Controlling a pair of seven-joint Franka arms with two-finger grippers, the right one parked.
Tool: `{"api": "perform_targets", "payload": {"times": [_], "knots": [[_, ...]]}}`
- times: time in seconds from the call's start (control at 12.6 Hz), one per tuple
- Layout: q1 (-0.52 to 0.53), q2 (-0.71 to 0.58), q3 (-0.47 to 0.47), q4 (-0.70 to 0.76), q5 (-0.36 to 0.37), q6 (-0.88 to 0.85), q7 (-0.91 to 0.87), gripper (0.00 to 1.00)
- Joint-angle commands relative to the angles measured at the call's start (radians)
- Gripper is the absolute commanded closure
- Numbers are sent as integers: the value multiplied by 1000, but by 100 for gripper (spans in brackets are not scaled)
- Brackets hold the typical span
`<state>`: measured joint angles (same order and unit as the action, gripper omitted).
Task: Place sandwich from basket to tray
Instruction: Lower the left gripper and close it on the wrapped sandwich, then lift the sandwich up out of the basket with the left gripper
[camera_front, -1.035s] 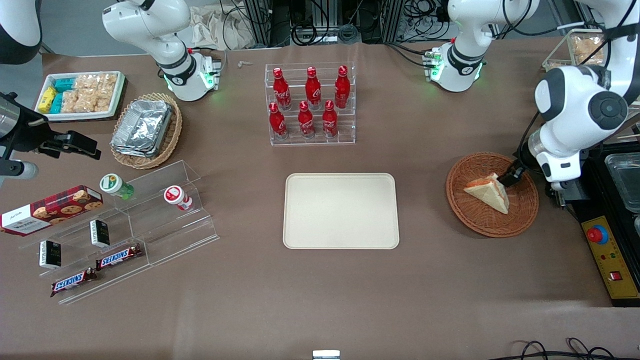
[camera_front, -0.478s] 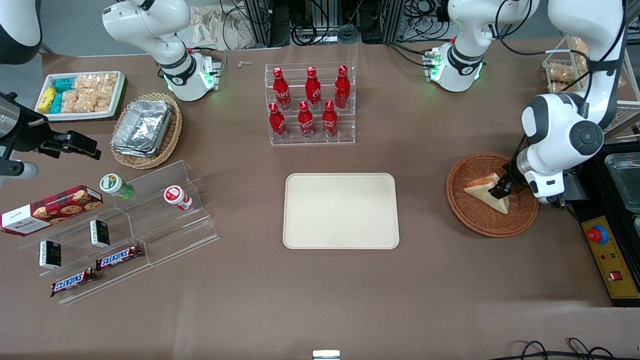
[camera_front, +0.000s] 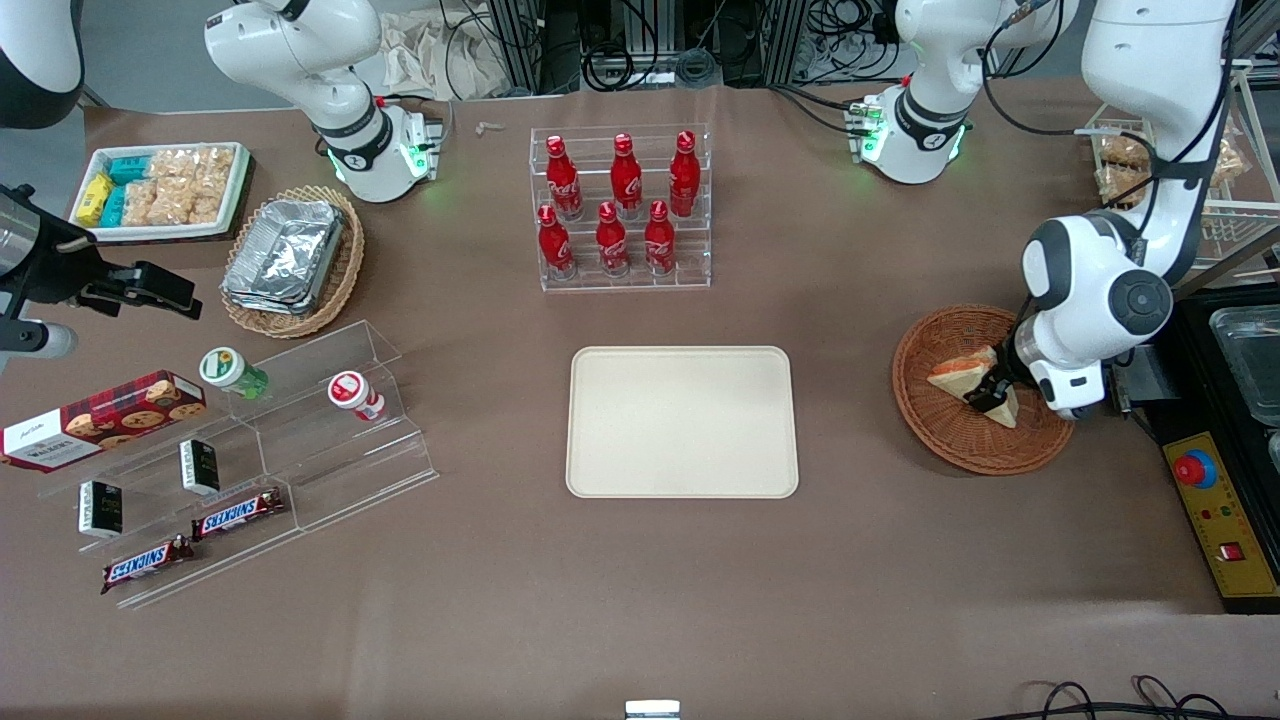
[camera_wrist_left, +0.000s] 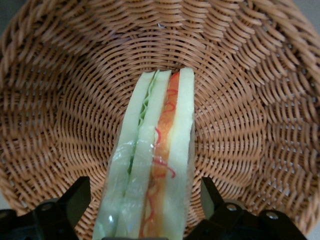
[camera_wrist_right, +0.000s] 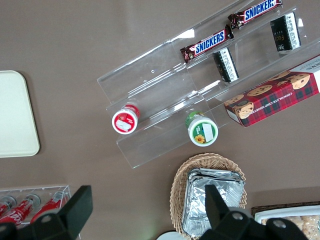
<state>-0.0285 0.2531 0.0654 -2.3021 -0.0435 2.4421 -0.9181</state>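
Brown table surface, with items listed across the front view and placed relative to the basket. Tray (camera_front: 683, 421): cream, bare, well apart from the basket toward the parked arm's end. Basket (camera_front: 940, 440): reddish-brown wicker, round. Sandwich (camera_front: 958, 374): lying in the basket, wedge standing on edge. Its long axis runs away from the wrist camera, layered cut edge (camera_wrist_left: 155, 165) uppermost. Gripper (camera_front: 986, 393): low over the sandwich, fingers (camera_wrist_left: 75, 197) spread wide, one on each bread face, not yet touching. Step in hand, judged: closing to grasp. Squeeze gently across the flat faces and stay centred, lest the soft bread crush or layers slide apart.
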Motion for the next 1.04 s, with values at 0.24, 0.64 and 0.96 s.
{"api": "perform_targets", "payload": {"times": [0.24,0.64,0.96], "knots": [[-5,-34,1,-2,-13,22,-37,100],[-7,-228,-19,29,7,-213,14,100],[-7,-301,-50,185,7,-504,120,100]]}}
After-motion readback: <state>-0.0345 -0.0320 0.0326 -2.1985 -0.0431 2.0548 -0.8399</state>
